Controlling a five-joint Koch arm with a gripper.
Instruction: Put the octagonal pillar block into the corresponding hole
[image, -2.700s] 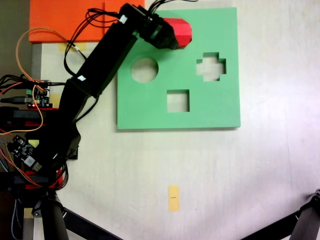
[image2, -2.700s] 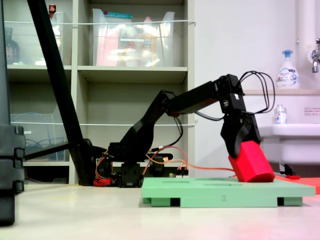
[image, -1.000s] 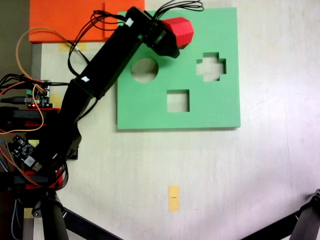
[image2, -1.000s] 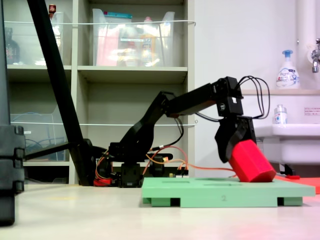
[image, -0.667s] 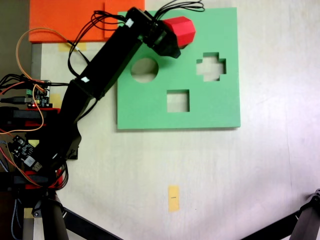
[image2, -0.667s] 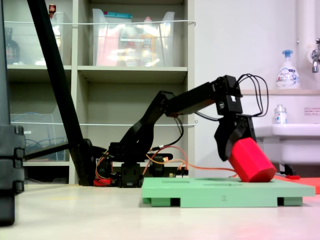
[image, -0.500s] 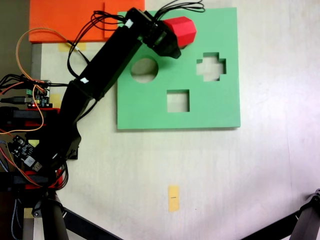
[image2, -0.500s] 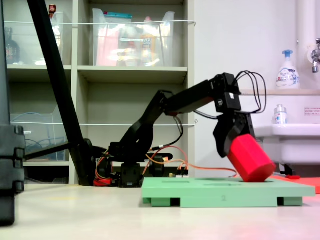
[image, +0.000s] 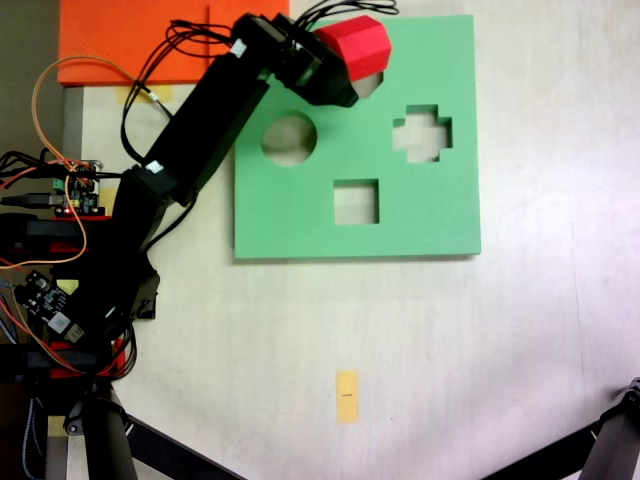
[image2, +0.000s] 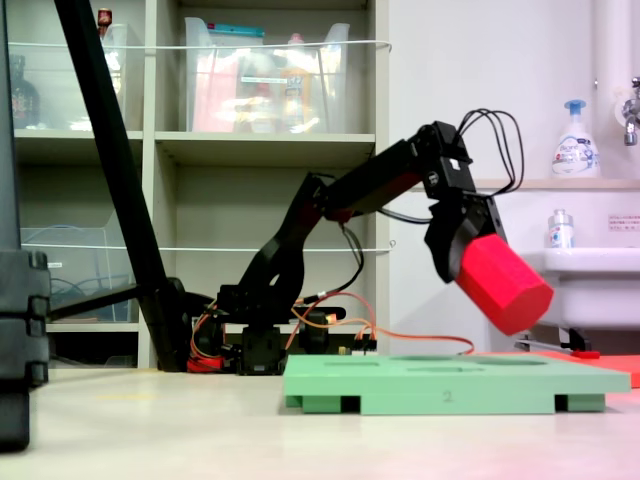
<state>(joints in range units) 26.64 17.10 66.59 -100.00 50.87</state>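
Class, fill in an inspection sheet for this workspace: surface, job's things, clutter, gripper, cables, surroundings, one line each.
Surface: pale table, green foam board lying flat.
Job's things: red octagonal block held tilted, clear above the board; octagonal hole mostly hidden under it.
Clutter: orange foam sheet, yellow tape piece.
Gripper: gripper shut on the block.
Cables: black loops at the wrist; orange wires near circuit boards.
Surroundings: shelves with bins, soap bottle, sink.

Bright, even indoor light, soft shadows, slightly soft focus throughout.
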